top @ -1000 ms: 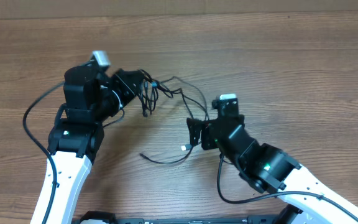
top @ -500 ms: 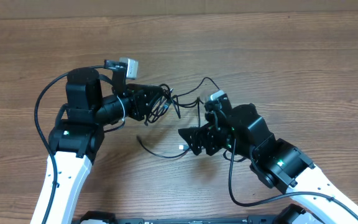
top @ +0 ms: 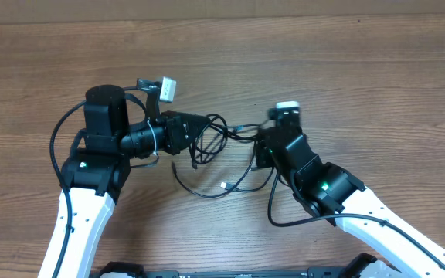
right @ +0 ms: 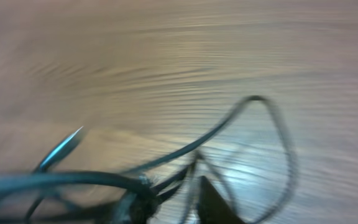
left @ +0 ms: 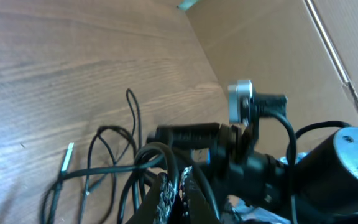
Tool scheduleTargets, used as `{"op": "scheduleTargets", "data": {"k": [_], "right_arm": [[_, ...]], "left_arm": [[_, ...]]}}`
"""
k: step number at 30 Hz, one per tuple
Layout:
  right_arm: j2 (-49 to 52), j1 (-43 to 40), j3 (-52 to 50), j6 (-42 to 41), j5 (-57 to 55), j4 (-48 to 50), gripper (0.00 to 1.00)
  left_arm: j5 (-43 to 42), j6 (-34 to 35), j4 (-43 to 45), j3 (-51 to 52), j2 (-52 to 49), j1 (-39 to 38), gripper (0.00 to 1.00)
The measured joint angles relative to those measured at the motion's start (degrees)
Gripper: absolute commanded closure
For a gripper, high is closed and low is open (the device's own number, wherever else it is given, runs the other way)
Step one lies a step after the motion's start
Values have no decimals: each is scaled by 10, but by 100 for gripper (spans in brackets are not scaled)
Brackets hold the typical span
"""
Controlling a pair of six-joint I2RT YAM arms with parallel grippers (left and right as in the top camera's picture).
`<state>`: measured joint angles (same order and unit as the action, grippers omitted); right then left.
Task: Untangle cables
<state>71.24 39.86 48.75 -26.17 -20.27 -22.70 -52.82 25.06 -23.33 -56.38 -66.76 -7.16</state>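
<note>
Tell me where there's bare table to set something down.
Bare table runs along the far edge, at the right beyond the right arm, and at the left outside the left arm. The middle is crowded: the cables sprawl there between the left pincer and right pincer.

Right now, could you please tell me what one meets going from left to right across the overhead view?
Left arm → left gripper → loose silvery plug tip → right gripper → right arm.
</note>
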Motion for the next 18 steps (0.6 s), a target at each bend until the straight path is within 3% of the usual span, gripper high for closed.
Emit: {"op": "scheduleTargets", "data": {"k": [8,12,15,18], "right_arm": [[-33,0,0,-75,-146,-16,83],[-34,-6,0,-84,-219,-36,78],[-34,-49,0,-89,-253,-47,71],[-34,-121,0,-87,-210,-51,71]], "left_arm": [[5,3,-20,0,0,-1,96],[-4,-11,-21,0,0,-2,96],[-6,-17,-21,0,0,-1,96],[4,-20,-22,0,0,-1,96]]}}
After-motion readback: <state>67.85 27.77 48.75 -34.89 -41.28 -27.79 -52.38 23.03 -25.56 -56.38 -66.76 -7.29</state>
